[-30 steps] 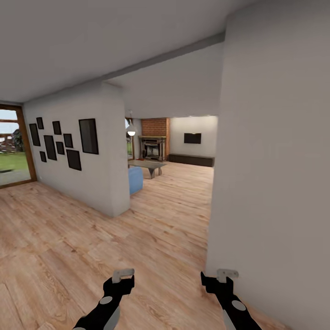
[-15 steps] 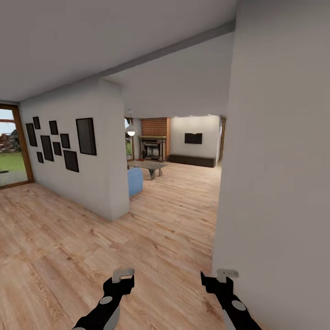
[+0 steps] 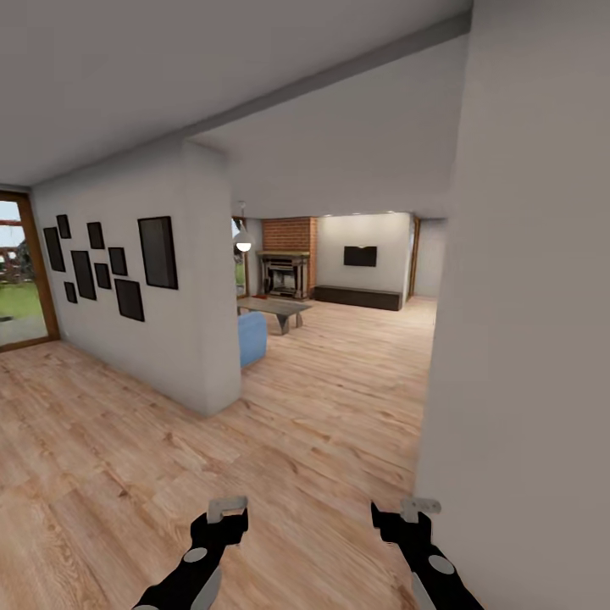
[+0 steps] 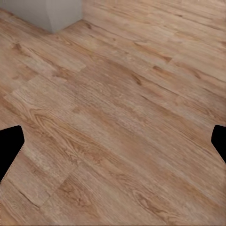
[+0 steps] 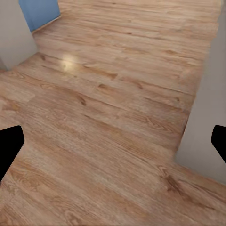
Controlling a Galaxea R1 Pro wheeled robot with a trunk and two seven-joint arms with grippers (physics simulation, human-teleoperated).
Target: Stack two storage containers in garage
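Approach leg, by my read. Living room (image 3: pixel 339 280) lies ahead past the picture wall (image 3: pixel 144 305); brick fireplace (image 3: pixel 286 254) beyond it. No boxes sighted. Left gripper (image 3: pixel 227 511) and right gripper (image 3: pixel 419 508) spread wide, empty. Next: drive in, search.

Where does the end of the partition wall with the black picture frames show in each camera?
Head view: partition wall left of centre, its end standing beside the blue sofa.
Left wrist view: the grey foot of the wall meets the floor well ahead of the camera.
Right wrist view: the wall's grey foot sits right next to the sofa.
Shared landmark: the light wood plank floor.
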